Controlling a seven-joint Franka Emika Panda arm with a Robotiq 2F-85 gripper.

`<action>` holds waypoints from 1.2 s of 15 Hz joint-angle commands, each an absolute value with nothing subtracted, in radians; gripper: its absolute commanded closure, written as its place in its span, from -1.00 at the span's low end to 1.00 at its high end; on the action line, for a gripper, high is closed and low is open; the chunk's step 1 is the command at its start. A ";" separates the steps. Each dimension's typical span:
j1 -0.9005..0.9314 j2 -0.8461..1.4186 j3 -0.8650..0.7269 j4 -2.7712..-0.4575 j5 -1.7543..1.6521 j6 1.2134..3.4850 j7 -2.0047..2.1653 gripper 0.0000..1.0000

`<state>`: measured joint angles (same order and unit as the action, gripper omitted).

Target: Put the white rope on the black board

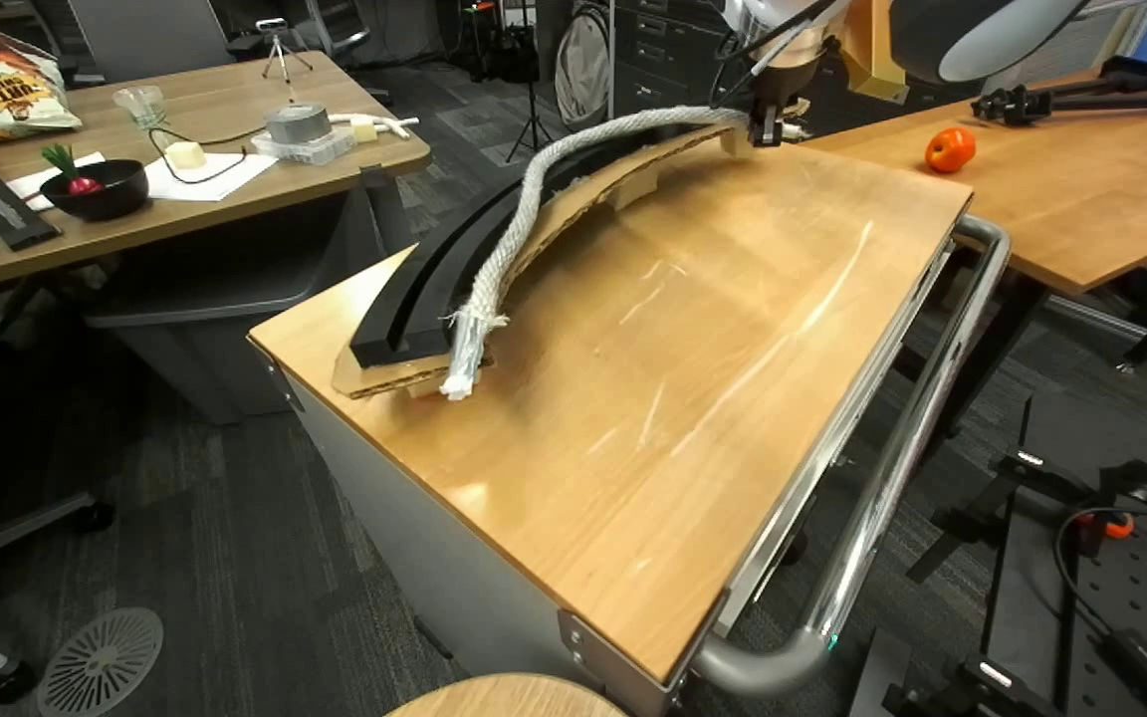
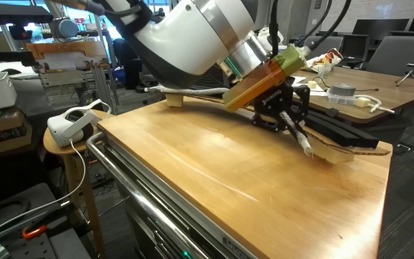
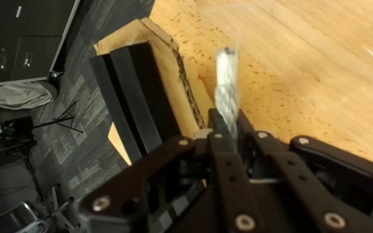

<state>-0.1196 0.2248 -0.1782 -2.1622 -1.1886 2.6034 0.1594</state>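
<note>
Your black jointed fingers (image 3: 220,144): closed, gripping the thick greyish-white braided rope (image 3: 227,98) near one end, which juts out beside the long black arc-shaped board (image 3: 138,98). Remaining rope: follows the board's curve. Under your board: brown corrugated cardboard (image 3: 174,87), over the light-brown wooden counter (image 3: 296,81).
</note>
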 commanded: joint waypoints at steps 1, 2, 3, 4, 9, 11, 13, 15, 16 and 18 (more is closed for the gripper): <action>-0.111 0.184 -0.126 -2.095 -1.067 2.460 -0.089 0.94; -0.109 0.183 -0.114 -2.064 -1.032 2.419 -0.154 0.94; -0.110 0.183 -0.101 -2.039 -0.986 2.388 -0.231 0.94; -0.111 0.185 -0.093 -2.010 -0.951 2.358 -0.294 0.94; -0.138 0.217 -0.082 -1.885 -0.769 2.254 -0.629 0.94; -0.154 0.224 -0.083 -1.858 -0.699 2.219 -0.771 0.94; -0.172 0.243 -0.093 -1.806 -0.642 2.175 -0.896 0.94; -0.180 0.263 -0.103 -1.764 -0.621 2.151 -0.963 0.94; -0.181 0.276 -0.108 -1.745 -0.629 2.154 -0.971 0.94; -0.184 0.300 -0.106 -1.712 -0.602 2.153 -1.009 0.94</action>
